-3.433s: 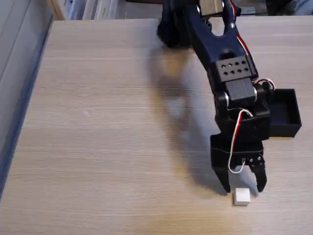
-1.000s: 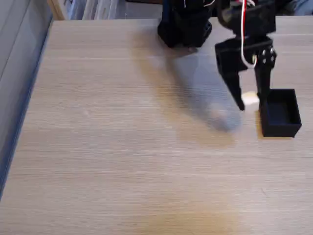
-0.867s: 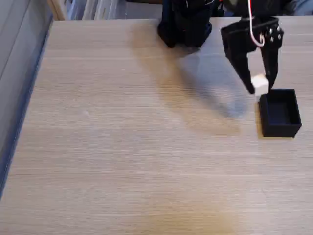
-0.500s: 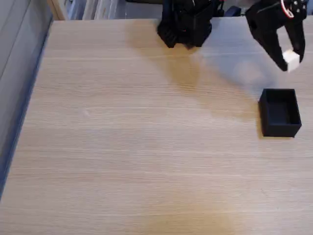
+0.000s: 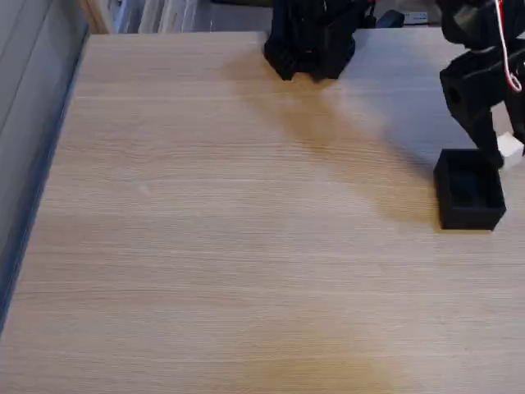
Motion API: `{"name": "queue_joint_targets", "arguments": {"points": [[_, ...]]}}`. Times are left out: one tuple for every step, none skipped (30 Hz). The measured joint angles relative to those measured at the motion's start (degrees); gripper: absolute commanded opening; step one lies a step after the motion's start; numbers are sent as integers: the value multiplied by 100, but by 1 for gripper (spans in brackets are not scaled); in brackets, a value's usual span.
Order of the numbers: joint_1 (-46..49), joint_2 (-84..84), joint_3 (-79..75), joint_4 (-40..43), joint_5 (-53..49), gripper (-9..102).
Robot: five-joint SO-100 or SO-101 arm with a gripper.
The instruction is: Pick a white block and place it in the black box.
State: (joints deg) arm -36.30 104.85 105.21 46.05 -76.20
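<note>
Block (image 5: 509, 148) is off the table and pinched in the gripper (image 5: 510, 153), right at the edge of the fixed view at about 3 o'clock. Only part of it shows; one dark finger (image 5: 487, 135) crosses its left side and the other finger is cut off by the frame edge, so I'm reading the grasp from the block hanging there between them with nothing under it. Looks clenched on the block to me.

Progress-wise: the pick is done and the carry looks nearly done. The box (image 5: 469, 190) sits just below and a bit left of the block, around 7 o'clock from it, open top up, nothing inside that I can see. What's left, I'd say, is a small nudge so the block is over the opening, then let go. Right now it seems to hang near the box's upper right corner rather than over the middle, so a drop from here could clip the wall or miss.

Orientation: it's a cube, so no real long axis. The visible face looks slightly tilted, not square to the frame, but too little shows to say more. The box's longer side runs roughly 12 to 6.

Arm base (image 5: 310, 37) is up at 12 o'clock on the wood table (image 5: 205, 230), well apart from the box.
</note>
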Motion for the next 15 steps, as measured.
{"name": "queue_joint_targets", "arguments": {"points": [[44, -88, -70, -35, 0, 4], [79, -167, -114, -70, 0, 6], [105, -202, -132, -88, -26, 11], [132, -211, -132, -88, -62, 17], [158, -211, -132, -97, -105, 19], [185, -211, -132, -97, -132, 20], [211, -211, -105, -97, -141, 21], [246, -211, -88, -97, -141, 21], [272, -211, -62, -97, -141, 21], [299, -211, -53, -97, -167, 21], [334, -211, -53, -79, -176, 21], [360, -211, -53, -53, -176, 21], [369, -211, -53, -26, -193, 21], [369, -211, -53, -9, -202, 19], [369, -211, -53, 0, -211, 15]]}}
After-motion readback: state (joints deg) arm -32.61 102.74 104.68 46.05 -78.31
